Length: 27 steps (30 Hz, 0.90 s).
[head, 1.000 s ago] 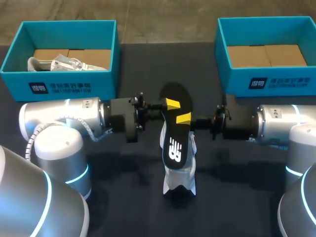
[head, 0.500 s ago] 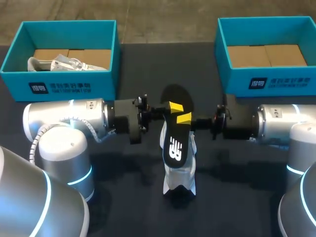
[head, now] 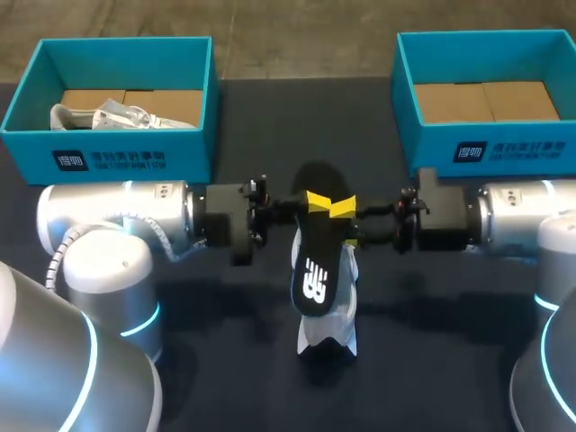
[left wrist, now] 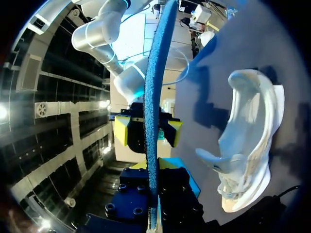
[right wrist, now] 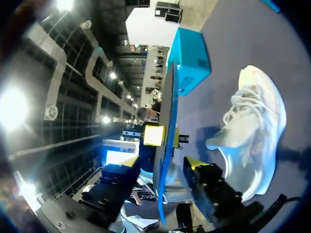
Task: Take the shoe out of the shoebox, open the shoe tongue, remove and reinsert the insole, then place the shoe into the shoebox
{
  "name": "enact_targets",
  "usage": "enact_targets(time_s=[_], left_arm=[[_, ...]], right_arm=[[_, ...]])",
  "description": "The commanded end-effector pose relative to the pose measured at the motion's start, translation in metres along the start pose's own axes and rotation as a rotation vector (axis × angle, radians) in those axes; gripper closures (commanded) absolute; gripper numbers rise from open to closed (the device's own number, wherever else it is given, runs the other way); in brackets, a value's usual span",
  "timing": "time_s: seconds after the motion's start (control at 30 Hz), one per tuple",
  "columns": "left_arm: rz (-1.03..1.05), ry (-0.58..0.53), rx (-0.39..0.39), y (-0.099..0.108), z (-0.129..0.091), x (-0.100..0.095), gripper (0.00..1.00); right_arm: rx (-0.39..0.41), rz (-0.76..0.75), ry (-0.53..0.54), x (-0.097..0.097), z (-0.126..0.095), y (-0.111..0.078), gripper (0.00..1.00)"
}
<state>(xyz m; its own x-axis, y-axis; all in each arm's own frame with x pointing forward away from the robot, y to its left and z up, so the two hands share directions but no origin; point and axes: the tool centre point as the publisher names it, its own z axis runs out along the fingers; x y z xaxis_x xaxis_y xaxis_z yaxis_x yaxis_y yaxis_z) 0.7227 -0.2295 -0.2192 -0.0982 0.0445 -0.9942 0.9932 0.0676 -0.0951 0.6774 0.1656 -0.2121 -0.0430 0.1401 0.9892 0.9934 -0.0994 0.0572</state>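
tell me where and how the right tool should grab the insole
Grip the insole mid-length, beside the left tool, pinching across its flat faces from the right arm's side. It is thin and stands edge-on between the open fingers of the right tool.

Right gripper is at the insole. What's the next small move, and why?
Probably open the right gripper wider and back it off the insole. Its fingers straddle the insole without touching it, while the left gripper holds it above the shoe. A second grip is no longer needed.

Matt insole (head: 317, 261), seemingly mesh shoe (head: 328, 333)
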Motion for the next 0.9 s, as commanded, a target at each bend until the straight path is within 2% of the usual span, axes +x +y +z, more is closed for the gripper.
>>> enact_targets(time_s=[0.03,0.17,0.37,0.53,0.63,0.9], left_arm=[[-0.016,0.039,0.01,-0.015,-0.025,-0.002,1.0],[-0.052,0.044,0.026,-0.025,-0.037,-0.004,1.0],[-0.109,0.073,0.05,-0.041,-0.049,-0.004,1.0],[-0.138,0.103,0.041,-0.054,-0.053,0.002,1.0],[-0.16,0.153,0.031,-0.064,-0.055,0.004,1.0],[-0.16,0.153,0.031,-0.064,-0.055,0.004,1.0]], right_arm=[[0.029,-0.009,-0.038,0.002,-0.032,-0.006,0.0],[0.093,-0.06,-0.063,-0.001,-0.045,-0.012,0.0],[0.1,-0.105,-0.129,-0.007,-0.063,-0.014,0.0],[0.128,-0.177,-0.172,-0.016,-0.073,-0.014,0.0],[0.128,-0.177,-0.172,-0.016,-0.073,-0.014,0.0],[0.128,-0.177,-0.172,-0.016,-0.073,-0.014,0.0]])
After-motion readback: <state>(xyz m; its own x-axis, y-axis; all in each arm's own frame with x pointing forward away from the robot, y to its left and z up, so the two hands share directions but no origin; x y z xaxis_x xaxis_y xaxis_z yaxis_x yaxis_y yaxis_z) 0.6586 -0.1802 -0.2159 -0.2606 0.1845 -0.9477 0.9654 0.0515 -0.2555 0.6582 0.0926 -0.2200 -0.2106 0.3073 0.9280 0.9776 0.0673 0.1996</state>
